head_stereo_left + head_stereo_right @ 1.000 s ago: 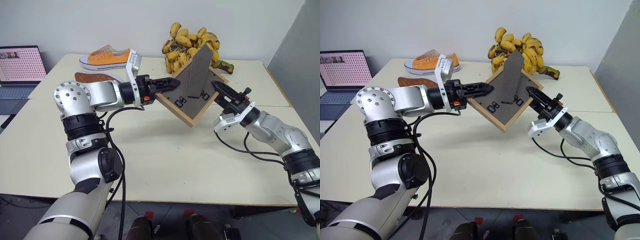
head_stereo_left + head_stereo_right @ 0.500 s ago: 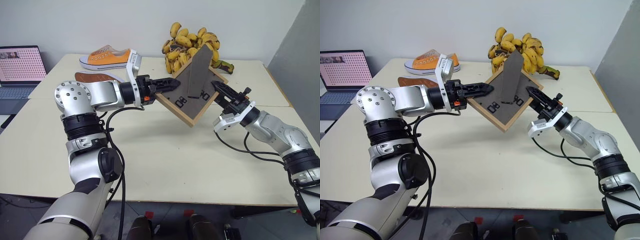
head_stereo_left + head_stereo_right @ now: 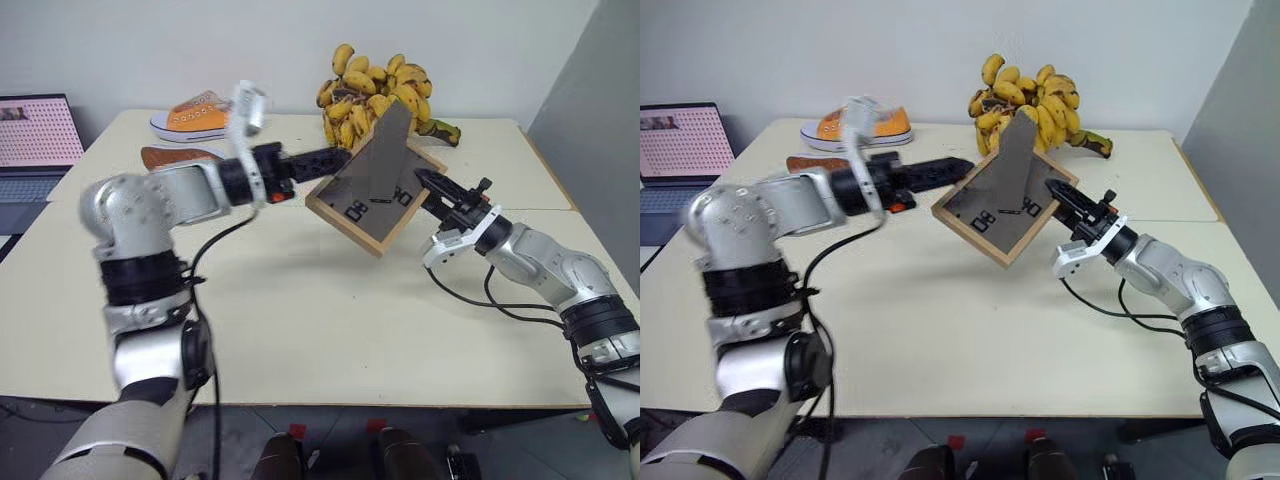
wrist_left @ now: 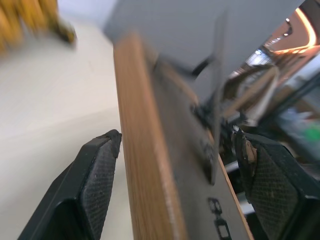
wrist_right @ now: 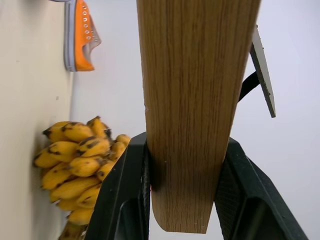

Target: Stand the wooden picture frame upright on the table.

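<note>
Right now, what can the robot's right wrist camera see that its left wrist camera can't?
The right wrist view has the orange shoe and shows the right gripper clamped on the edge of the wooden picture frame. The left wrist view has the frame's grey back with its black marks, and the left gripper with its fingers spread wide on either side of the frame, not touching it. Both show the frame, the pale table and the bananas.

My two head cameras look forward and down over the table (image 3: 300, 330), sharing one scene with the frame (image 3: 372, 190) at 12 o'clock. Each wrist camera looks along its fingers, very close to the frame's wooden edge.
</note>
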{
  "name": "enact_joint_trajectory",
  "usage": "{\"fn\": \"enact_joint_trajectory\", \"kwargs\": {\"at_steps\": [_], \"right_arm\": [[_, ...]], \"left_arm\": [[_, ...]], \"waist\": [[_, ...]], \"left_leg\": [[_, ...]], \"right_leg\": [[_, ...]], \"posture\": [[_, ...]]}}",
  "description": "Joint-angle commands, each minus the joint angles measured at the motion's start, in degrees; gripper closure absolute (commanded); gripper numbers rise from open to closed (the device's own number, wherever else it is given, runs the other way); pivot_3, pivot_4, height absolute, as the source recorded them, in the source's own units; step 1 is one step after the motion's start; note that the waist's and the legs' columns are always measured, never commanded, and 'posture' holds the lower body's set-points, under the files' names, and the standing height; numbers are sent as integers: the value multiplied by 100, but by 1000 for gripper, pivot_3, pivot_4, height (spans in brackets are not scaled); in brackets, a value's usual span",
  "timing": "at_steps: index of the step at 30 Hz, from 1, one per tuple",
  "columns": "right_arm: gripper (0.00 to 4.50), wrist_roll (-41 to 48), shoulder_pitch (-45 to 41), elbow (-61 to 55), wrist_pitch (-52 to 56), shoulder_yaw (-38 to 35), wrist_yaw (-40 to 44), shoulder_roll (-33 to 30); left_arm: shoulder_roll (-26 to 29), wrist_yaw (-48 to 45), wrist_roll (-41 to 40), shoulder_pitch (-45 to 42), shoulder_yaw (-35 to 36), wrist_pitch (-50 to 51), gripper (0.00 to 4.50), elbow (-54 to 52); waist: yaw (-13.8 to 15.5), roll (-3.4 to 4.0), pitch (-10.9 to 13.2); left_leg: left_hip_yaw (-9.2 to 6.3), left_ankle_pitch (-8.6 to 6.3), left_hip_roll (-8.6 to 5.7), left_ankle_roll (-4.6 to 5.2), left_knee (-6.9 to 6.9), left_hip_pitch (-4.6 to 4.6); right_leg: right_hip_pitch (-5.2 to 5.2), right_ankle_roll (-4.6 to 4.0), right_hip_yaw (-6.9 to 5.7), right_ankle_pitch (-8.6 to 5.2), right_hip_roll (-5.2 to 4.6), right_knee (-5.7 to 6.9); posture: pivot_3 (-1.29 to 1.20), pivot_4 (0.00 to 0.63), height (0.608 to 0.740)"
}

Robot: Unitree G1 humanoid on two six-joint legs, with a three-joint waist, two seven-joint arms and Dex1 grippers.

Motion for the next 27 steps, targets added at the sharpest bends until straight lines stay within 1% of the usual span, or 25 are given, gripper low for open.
{"fn": "enact_joint_trajectory", "kwargs": {"at_steps": [1, 2, 3, 5, 6, 9, 10, 14, 16, 20, 24, 27], "right_arm": [[3219, 1016, -304, 190, -372, -8, 488, 416], [3219, 1220, -334, 277, -449, 1, 657, 535], [3219, 1552, -383, 401, -516, 26, 945, 720], [3219, 2378, -422, 600, -531, 66, 1707, 1090], [3219, 2704, -432, 667, -518, 67, 2017, 1225], [3219, 4369, -325, 509, 283, 3, 3634, 1878], [3219, 4808, -287, 419, 596, -31, 4087, 2056], [3219, 6160, -45, 8, 2018, -178, 5508, 2528], [3219, 6650, 148, -231, 2750, -230, 6014, 2654], [3219, 7174, 570, -543, 3821, -295, 6601, 2774], [3219, 7660, 770, -492, 4865, -592, 6628, 3038], [3219, 7788, 812, -411, 5312, -804, 6560, 3210]], "left_arm": [[646, -578, 16, 964, 419, -578, 719, -994], [804, -651, -21, 1265, 501, -629, 719, -1198], [1045, -805, 46, 1785, 584, -757, 719, -1558], [1416, -1071, 219, 2794, 737, -1045, 719, -2198], [1541, -1152, 277, 3164, 792, -1167, 719, -2416], [1743, -1333, 449, 4529, 1294, -1419, 719, -3108], [1753, -1355, 480, 4892, 1468, -1484, 719, -3264], [1618, -1211, 475, 5793, 2050, -1571, 719, -3614], [1589, -1148, 423, 6103, 2278, -1581, 719, -3770], [1599, -1038, 220, 6418, 2686, -1511, 719, -3978], [1716, -886, 8, 6417, 2854, -1446, 719, -4025], [1819, -755, -145, 6308, 2854, -1413, 719, -3993]], "waist": [[-46, 2, -1], [-79, 2, -1], [-95, 2, -1], [-134, 1, -1], [-138, -4, -2], [-112, -5, -2], [-51, -3, 0], [37, -4, -1], [99, -1, 1], [152, -2, 0], [142, 0, 1], [136, 4, 4]], "left_leg": [[0, -1, 0, 1, 0, 1], [4, -1, 0, 2, -2, 5], [5, -2, 1, 4, -6, 8], [1, -4, 4, 6, -9, 7], [-4, -6, 3, 10, -7, 5], [-13, -12, 2, 20, -2, 3], [-18, -13, 3, 21, -2, 4], [-38, -16, 2, 26, -1, 35], [-55, -16, 3, 26, 2, 38], [-68, -17, 3, 25, 0, 39], [-78, -17, 8, 25, -6, 40], [-84, -17, 9, 25, -9, 40]], "right_leg": [[2, 0, 1, 0, 0, 0], [2, 0, 4, 0, 0, -1], [3, 0, 5, 0, -1, -2], [6, 0, 1, 0, -1, -1], [5, 0, -3, 0, -2, -1], [13, -1, -15, 0, -9, -7], [20, -1, -20, 0, -8, -8], [65, -9, -42, -4, -9, -12], [75, -15, -62, -8, -9, -14], [77, -22, -80, -14, -9, -13], [76, -34, -94, -21, -4, -11], [73, -37, -98, -22, 0, -8]], "posture": [[0, 150, 740], [0, 150, 740], [0, 150, 740], [0, 150, 740], [0, 150, 740], [0, 150, 740], [0, 150, 740], [0, 150, 740], [0, 150, 740], [0, 150, 740], [0, 150, 740], [0, 150, 740]]}}
